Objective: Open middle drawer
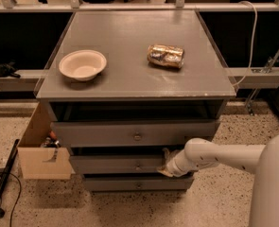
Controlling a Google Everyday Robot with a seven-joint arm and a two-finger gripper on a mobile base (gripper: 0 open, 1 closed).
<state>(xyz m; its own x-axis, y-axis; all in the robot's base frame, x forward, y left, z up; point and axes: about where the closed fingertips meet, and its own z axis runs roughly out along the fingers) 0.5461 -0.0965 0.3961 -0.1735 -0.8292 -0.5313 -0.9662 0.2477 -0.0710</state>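
Note:
The grey cabinet has three drawers stacked at its front. The middle drawer point(115, 164) has a low grey front with a small round metal knob point(138, 166) at its centre. A dark gap shows above its front panel. My gripper point(167, 164), on a white arm reaching in from the right, sits at the right part of the middle drawer's front, by its top edge and to the right of the knob. The top drawer point(134, 133) above it has a taller front and stands slightly out. The bottom drawer point(138, 184) is below.
On the cabinet top point(129, 74) stand a white bowl point(82, 65) at the left and a crumpled gold snack bag point(165, 55) at the right. An open cardboard box point(40, 157) stands on the floor at the cabinet's left. A black pole point(3, 183) lies further left.

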